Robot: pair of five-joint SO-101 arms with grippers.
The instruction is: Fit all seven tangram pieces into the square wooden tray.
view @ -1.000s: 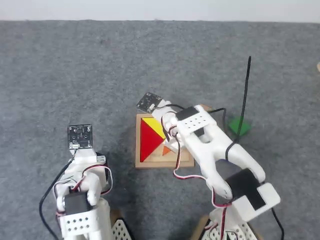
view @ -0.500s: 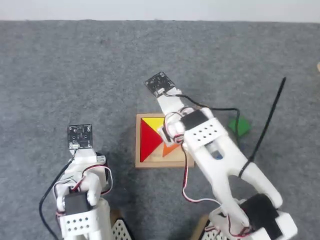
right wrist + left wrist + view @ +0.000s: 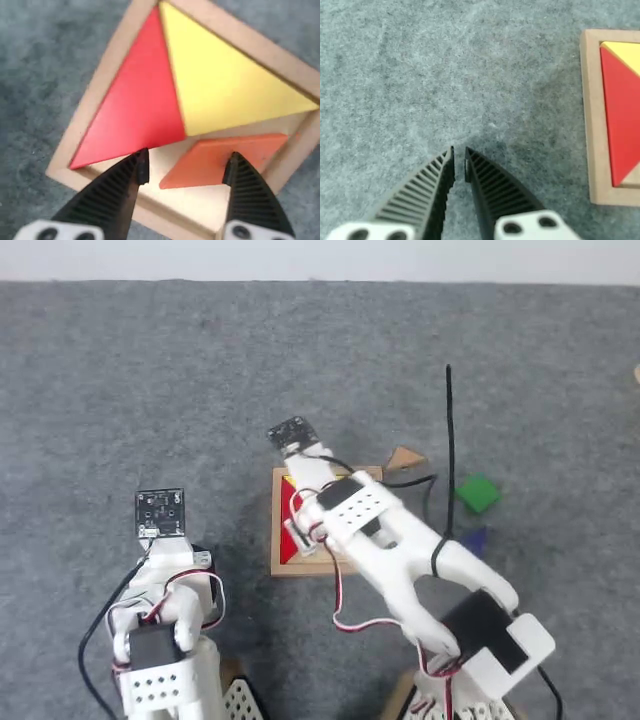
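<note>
The square wooden tray (image 3: 97, 92) holds a red triangle (image 3: 135, 115), a yellow triangle (image 3: 220, 85) and an orange piece (image 3: 220, 160), which lies flat below the two. My right gripper (image 3: 187, 167) hangs open just over the tray, one finger at the red triangle's lower edge and the other over the orange piece, with nothing held. From above, the right arm (image 3: 360, 515) covers most of the tray (image 3: 277, 545). My left gripper (image 3: 458, 151) is shut and empty over bare carpet, off to the side of the tray (image 3: 590, 125).
Loose pieces lie on the grey carpet beyond the tray's right side: a tan triangle (image 3: 403, 457), a green piece (image 3: 476, 492) and a dark blue piece (image 3: 473, 538). A black cable (image 3: 449, 440) from the right arm arcs above them.
The right arm has swung left and drawn back over the tray's left half, uncovering the tan triangle and the blue piece. The left arm has not moved.
</note>
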